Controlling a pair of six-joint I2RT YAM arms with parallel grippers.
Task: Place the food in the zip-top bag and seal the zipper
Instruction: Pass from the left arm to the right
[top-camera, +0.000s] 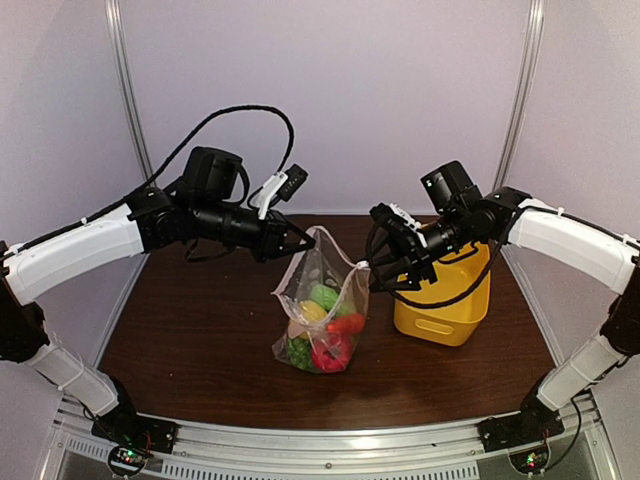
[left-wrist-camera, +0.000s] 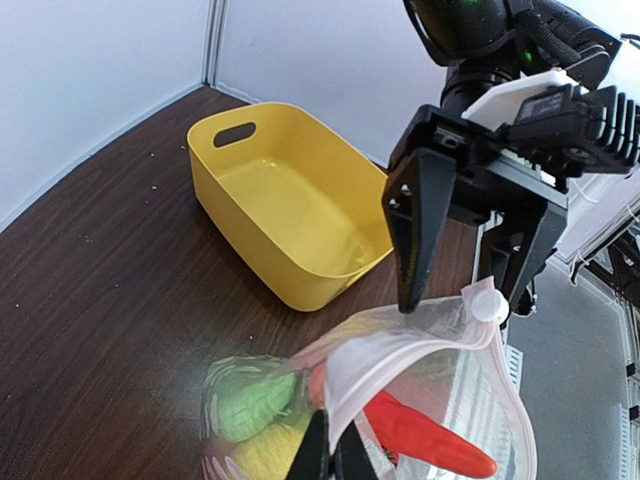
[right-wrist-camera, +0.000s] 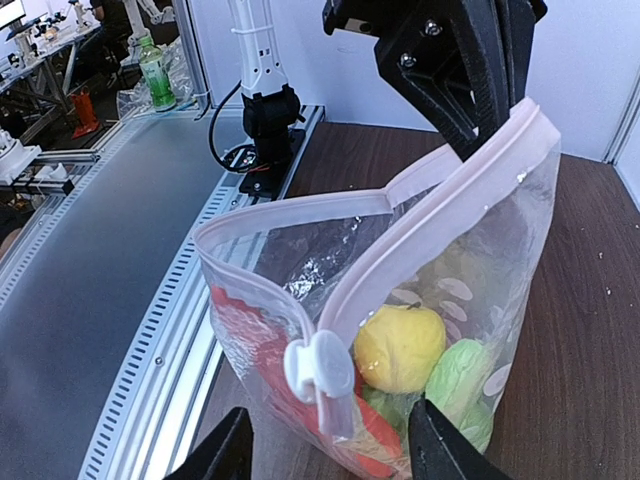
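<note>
The left gripper (top-camera: 303, 240) was clamped tight on the back rim of the open mouth, holding up the zip-top bag (top-camera: 300, 290), which stood on the table (top-camera: 200, 340) between the arms with the food (top-camera: 325, 330) inside. The right gripper (top-camera: 378, 272) had its jaws well apart around the white slider (right-wrist-camera: 320, 370) at the mouth's right end, gripping nothing, beside the yellow basket (top-camera: 450, 310).

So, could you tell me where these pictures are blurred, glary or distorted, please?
Top external view: the wall posts bow from the wide lens; lighting is even. Left wrist view: the yellow basket is sharp, but the food low in the zip-top bag is blurred. Right wrist view: the zipper is crisp, with small glints on the plastic.
</note>
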